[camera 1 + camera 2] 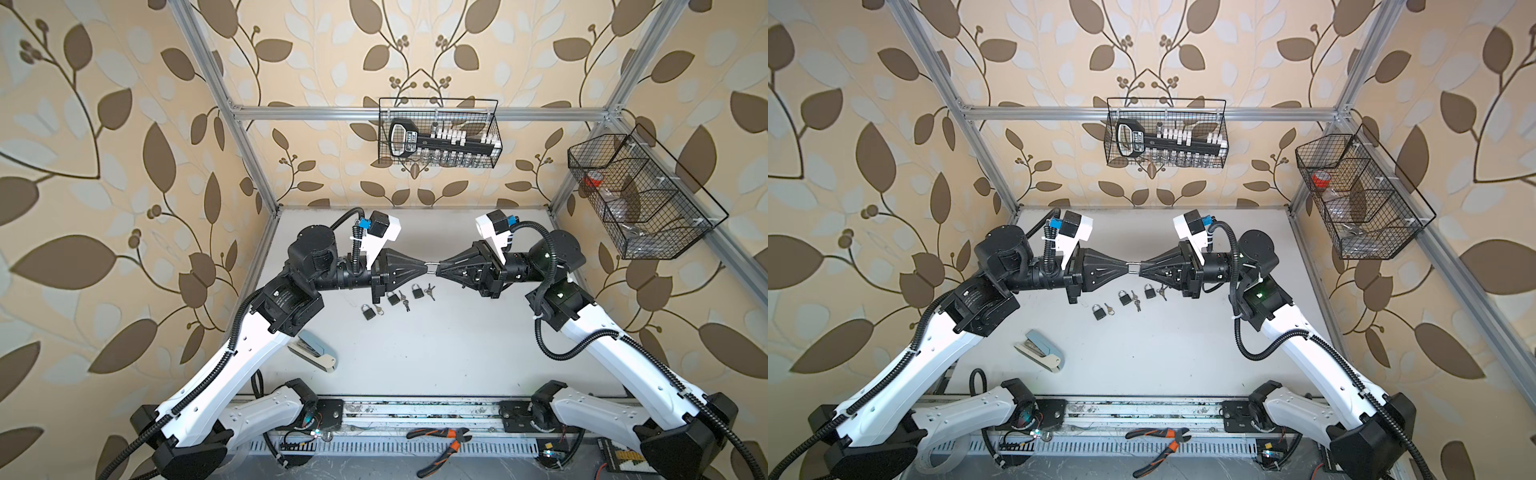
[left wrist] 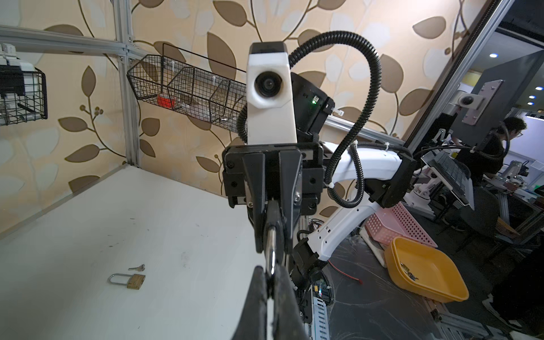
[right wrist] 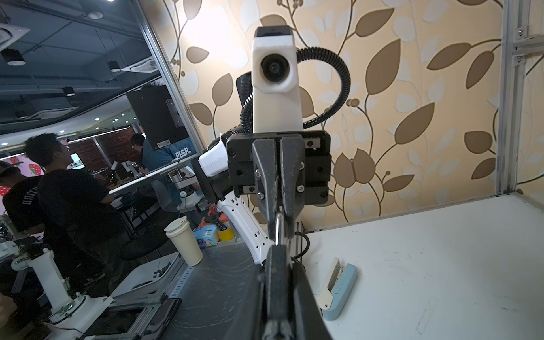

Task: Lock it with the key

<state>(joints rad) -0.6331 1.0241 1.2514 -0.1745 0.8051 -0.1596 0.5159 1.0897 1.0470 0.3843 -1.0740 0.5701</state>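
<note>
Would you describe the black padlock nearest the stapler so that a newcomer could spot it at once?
On the white tabletop, three small black padlocks lie in a slanting row, each with keys beside it. Yours is the end padlock towards the blue-grey stapler; unlike its neighbours, it lies closest to the front edge.

Black padlocks (image 1: 368,312), blue-grey stapler (image 1: 312,347), beige brown-leaf wallpaper (image 1: 104,187)
</note>
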